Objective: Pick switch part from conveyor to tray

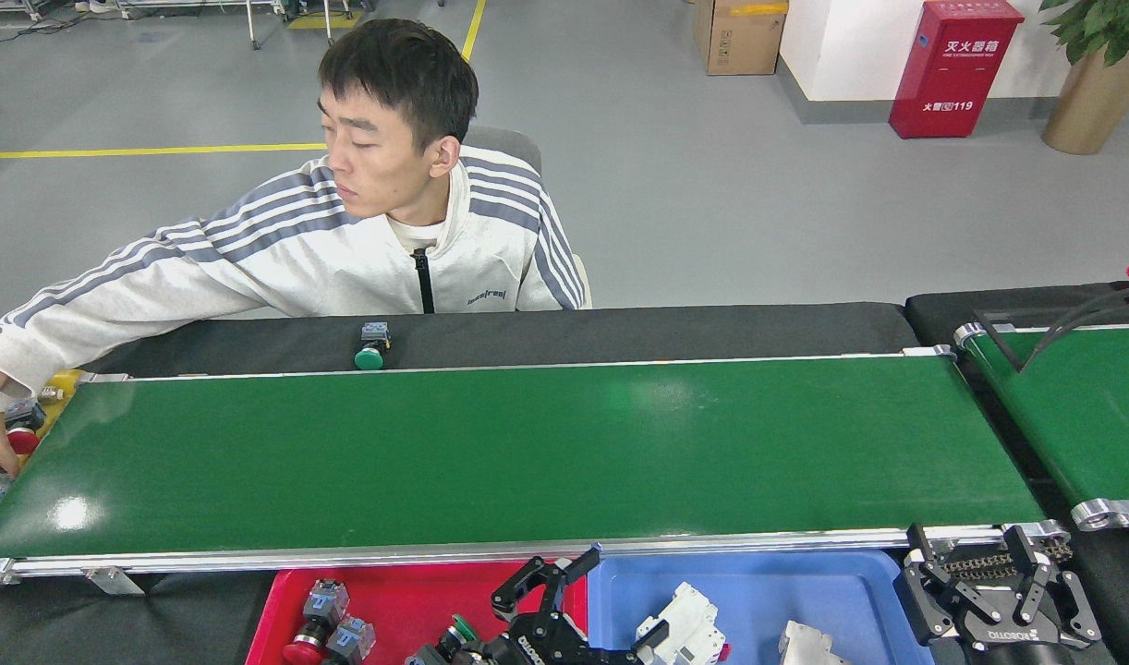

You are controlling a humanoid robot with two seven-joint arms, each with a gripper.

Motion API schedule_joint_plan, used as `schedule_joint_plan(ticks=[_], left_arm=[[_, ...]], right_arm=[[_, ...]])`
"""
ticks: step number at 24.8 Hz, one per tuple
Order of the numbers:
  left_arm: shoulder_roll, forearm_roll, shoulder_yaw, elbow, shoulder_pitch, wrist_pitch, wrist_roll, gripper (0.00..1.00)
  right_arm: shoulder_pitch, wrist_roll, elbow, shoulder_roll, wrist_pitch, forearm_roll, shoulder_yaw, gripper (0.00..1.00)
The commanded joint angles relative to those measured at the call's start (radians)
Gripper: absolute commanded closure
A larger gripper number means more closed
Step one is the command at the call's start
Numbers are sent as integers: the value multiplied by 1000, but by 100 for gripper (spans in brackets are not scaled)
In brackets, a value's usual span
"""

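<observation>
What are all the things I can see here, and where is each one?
Conveyor: one, glossy green with silver rails, across the middle, nothing on the belt.
Second belt: one, green, far right.
Red tray: one, front centre, holding several push-button switch parts.
Blue tray: one, right of the red tray, holding two white switch parts.
Green-capped switch: one, on the black strip behind the conveyor.
Loose switches: a few, red and blue-grey, far left end.
Person: one, white striped jacket, behind the conveyor, reaching left.
Fire cabinet: one, red, back right.
Cardboard box: one, brown, back.
Left claw: black, open, above the tray edge.
Right claw: black, open, front right.
</observation>
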Motion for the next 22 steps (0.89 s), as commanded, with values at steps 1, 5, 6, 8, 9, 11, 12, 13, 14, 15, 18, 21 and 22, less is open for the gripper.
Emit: schedule_joint_plan(ticks=[1,5,6,8,9,11,12,13,14,15,18,21,22], left_arm=[[4,13,135,-16,-8,0,15,1],[40,23,526,59,-28,-6,15,1],[69,25,596,79,-36,-8,15,1],[162,31,698,139,-48,-27,15,1],[185,36,721,171,-49,-43,17,1],[222,86,750,251,-49,-72,24,1],[230,114,758,277,-40,-87,35,1],[247,129,767,287,-31,-109,41,1],[260,134,774,287,-19,-127,41,1],[273,142,781,285,0,-150,41,1],[274,151,784,274,20,-170,41,1],[274,149,804,265,27,-161,41,1],[273,149,823,265,29,-159,41,1]], right_arm=[[-9,30,-17,41,25,0,3,0],[-12,46,-16,44,16,0,13,0],[-14,44,-17,43,15,-1,23,0],[-12,44,-17,32,-2,-1,43,0],[-10,44,-19,31,-7,-1,46,0],[-4,44,-22,31,-8,-1,46,0],[-1,44,-23,29,-8,-1,47,0],[0,46,-23,29,-8,-1,47,0],[2,46,-23,29,-8,-1,47,0],[0,46,-23,29,-8,-1,47,0],[3,46,-23,29,-7,-1,47,0],[20,46,-23,26,-8,-1,47,0],[23,46,-23,21,-8,-1,47,0]])
